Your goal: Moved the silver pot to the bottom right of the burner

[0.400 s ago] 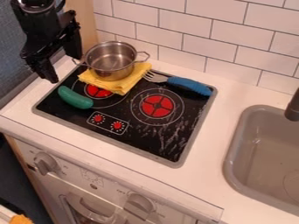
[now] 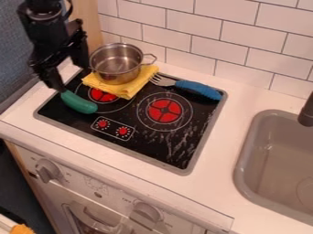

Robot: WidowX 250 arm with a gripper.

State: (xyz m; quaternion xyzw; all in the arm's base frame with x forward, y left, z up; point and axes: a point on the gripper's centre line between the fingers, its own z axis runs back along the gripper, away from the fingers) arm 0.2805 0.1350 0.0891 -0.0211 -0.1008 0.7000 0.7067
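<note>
Well, taking the middle of the stovetop (image 2: 198,151) as the centre of a clock, with twelve toward the tiles, I find an orange thing (image 2: 22,229) nearest me, out at seven. Set into the pale oven front (image 2: 98,192) is one knob (image 2: 47,171) toward eight and another (image 2: 147,211) near six, and above them runs the white counter (image 2: 223,183). The grey sink (image 2: 245,169) is at four. On the black glass, a small panel with two red dials (image 2: 123,131) sits at eight, and the larger-ringed right burner (image 2: 165,111) shows red at two. A green cucumber (image 2: 79,103) lies at ten, slanting beside the left burner (image 2: 103,95). The robot's black gripper (image 2: 71,78) hangs between ten and eleven, its jaws spread apart, one side down by the cucumber's far end, the other close against the pot's left side; whether either touches, I can't tell. The silver pot (image 2: 116,64) stands upright at nearly twelve, on a folded yellow cloth (image 2: 125,89) that overlaps the left burner's far edge, with one handle (image 2: 150,58) out toward its own two o'clock. A blue-handled fork (image 2: 198,90) lies between one and two, tines toward the cloth. Farthest back rise the white wall tiles (image 2: 220,39).
</note>
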